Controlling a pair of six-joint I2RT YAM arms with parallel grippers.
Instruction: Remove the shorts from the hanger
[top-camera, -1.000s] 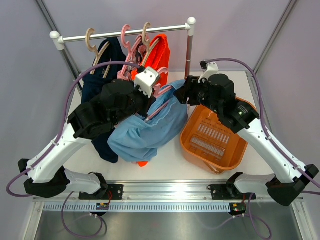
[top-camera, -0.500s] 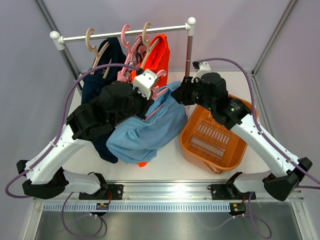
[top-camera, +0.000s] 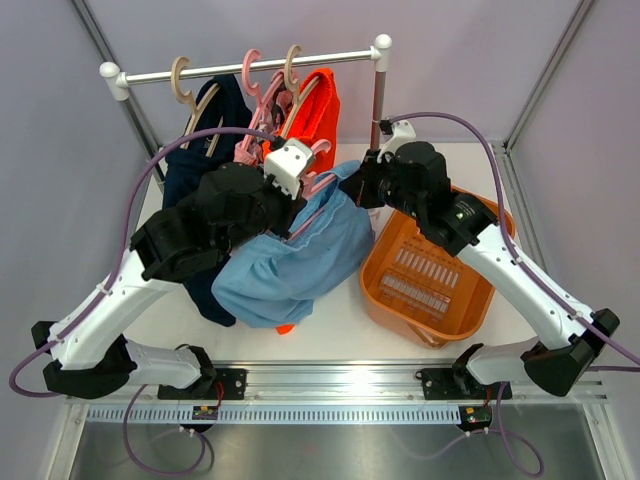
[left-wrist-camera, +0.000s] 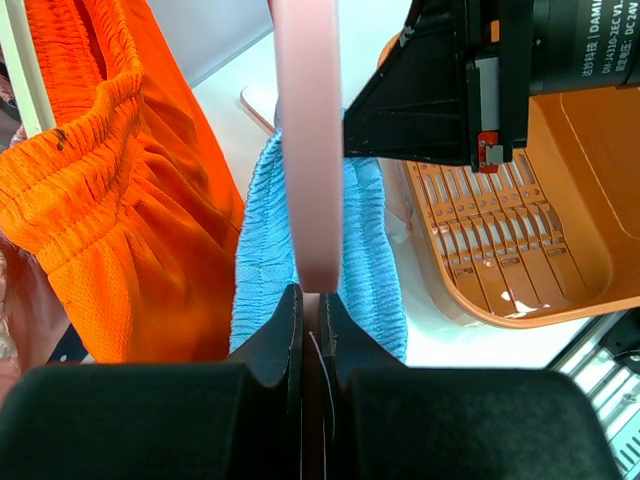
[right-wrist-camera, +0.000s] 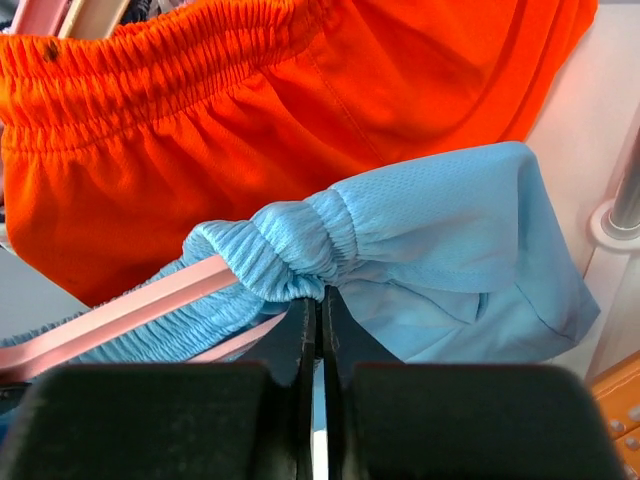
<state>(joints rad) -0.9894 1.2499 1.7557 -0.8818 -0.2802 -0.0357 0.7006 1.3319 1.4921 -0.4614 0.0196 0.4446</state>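
Both arms lean in over the bench (top-camera: 340, 320) and meet at the light blue shorts (top-camera: 290, 265), bundled and drooping off a pink hanger (top-camera: 325, 182). The left end effector (top-camera: 308, 185) is at that hanger and the right end effector (top-camera: 362, 188) is pressed to the shorts' upper edge, jaws hidden from up here. Behind, orange shorts (top-camera: 320, 105) and navy shorts (top-camera: 180, 170) hang from the rail (top-camera: 240, 68), with an orange basket (top-camera: 425, 285) just right of the blue bundle.

Light blue shorts (right-wrist-camera: 440, 260) — pink hanger (left-wrist-camera: 305, 150)
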